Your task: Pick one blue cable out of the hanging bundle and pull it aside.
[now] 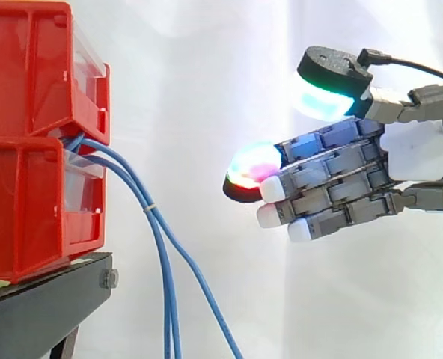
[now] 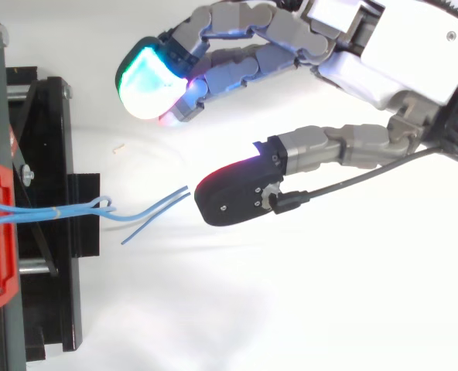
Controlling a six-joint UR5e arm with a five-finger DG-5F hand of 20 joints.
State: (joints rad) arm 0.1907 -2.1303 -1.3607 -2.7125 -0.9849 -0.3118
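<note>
- The hand [image 1: 420, 153] is at the right of the side view, level with the seam between the two bins, with its fingers stretched out almost straight towards the left.
- The hand is open and holds nothing; there is a clear gap between the thumb and the fingers.
- The thumb sits above the fingers in the side view, and its pad [image 1: 322, 97] glows cyan and green.
- The foremost fingertip [image 1: 253, 168] glows magenta, red and green; the ones below it are white.
- The blue cables [image 1: 158, 239] come out from between the upper red bin [image 1: 34, 75] and the lower red bin [image 1: 27, 209], bend over and hang down past the edge of the black stand [image 1: 42, 307].
- A small pale tie [image 1: 151, 204] holds the cables together a little below the bend.
- In the side view the fingertips are well apart from the cables, with white curtain [image 1: 206, 75] showing between them.
- In the top view the hand [image 2: 384, 62] comes in from the upper right, and the cables [image 2: 66, 210] run out from the bins across the stand [image 2: 51, 154].
- There the loose cable ends appear near the dark thumb tip; I cannot tell from above how far below it they hang.
</note>
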